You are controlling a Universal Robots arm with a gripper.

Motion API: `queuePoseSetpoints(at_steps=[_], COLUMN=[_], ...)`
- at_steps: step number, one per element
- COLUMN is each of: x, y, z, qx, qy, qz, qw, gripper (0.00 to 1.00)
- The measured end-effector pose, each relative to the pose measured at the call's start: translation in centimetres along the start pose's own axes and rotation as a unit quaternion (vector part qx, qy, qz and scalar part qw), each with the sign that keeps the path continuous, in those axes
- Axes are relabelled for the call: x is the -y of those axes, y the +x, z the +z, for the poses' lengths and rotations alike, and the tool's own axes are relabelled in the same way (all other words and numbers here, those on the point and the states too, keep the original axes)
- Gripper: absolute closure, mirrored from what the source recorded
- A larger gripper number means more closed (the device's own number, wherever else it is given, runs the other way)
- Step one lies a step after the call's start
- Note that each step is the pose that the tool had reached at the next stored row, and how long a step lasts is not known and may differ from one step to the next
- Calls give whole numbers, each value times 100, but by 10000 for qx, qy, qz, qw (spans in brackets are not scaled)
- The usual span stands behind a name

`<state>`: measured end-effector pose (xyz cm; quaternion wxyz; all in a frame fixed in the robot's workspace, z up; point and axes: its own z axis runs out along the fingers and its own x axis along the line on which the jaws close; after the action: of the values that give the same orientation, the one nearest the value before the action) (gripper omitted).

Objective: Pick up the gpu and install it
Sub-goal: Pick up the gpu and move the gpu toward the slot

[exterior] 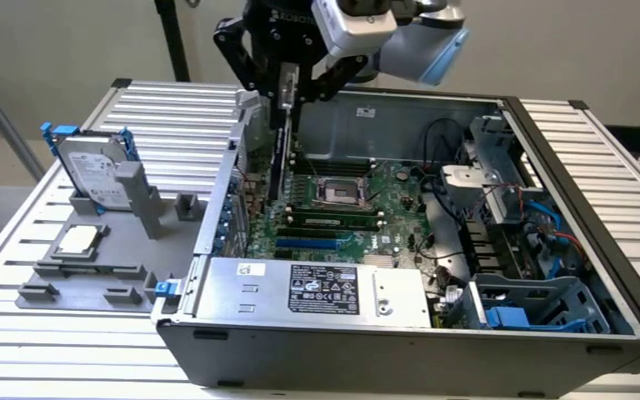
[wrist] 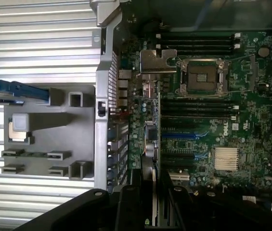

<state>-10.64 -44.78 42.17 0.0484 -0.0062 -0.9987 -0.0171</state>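
Pincer [exterior: 287,93] gripped gpu [exterior: 284,162] by upper edge. Card hung upright, edge-on, inside open computer case [exterior: 409,350], lower edge still well above motherboard [exterior: 353,208] slots, not touching them. Card sat near case wall facing grey holder [exterior: 109,250]. Case stood toward surface [exterior: 164,100] edge on exterior view's right. Gpu judged light and stiff but fragile: thin board, exposed parts, delicate contact edge. Best hold judged bare board edge opposite connector, pinched flat across faces; no flexing, no side load.
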Motion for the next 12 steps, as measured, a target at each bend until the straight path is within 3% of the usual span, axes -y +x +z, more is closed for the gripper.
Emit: queuePoseSetpoints(at_steps=[6,12], x=[-13,-46], y=[-275,-529], z=[29,101], qx=[1,2], qy=[60,63], qz=[9,37], qw=[10000,10000], gripper=[73,73])
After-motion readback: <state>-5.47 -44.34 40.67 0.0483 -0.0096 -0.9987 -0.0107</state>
